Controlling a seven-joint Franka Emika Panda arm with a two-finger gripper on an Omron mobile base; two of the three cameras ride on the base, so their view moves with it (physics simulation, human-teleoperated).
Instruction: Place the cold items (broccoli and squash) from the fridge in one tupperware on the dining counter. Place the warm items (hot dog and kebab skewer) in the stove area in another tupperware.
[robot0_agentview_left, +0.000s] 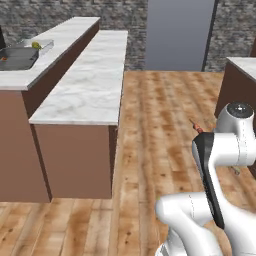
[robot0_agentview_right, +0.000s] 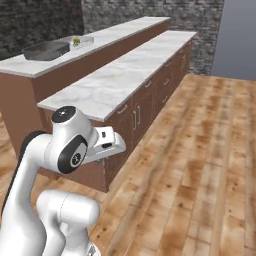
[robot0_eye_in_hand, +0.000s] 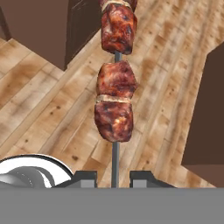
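In the hand view my gripper (robot0_eye_in_hand: 113, 177) is shut on the thin metal stick of the kebab skewer (robot0_eye_in_hand: 114, 87), whose browned meat chunks stretch away from the fingertips above the wooden floor. The skewer's tip (robot0_agentview_left: 196, 126) peeks out past my arm in the left base view. On the near end of the dining counter (robot0_agentview_left: 75, 30) sit the dark grey tupperware (robot0_agentview_left: 17, 57) and the clear tupperware (robot0_agentview_left: 45, 47). A yellow squash (robot0_agentview_left: 36, 45) lies in the clear one. Broccoli and hot dog are too small to make out. Fridge and stove are out of view.
A lower marble counter (robot0_agentview_left: 90, 85) with brown drawers (robot0_agentview_right: 145, 107) runs alongside the dining counter. Another brown cabinet (robot0_agentview_left: 237, 82) stands to the right. Open wooden floor (robot0_agentview_left: 160, 110) lies between them, ending at a grey panel (robot0_agentview_left: 177, 35) in the stone wall.
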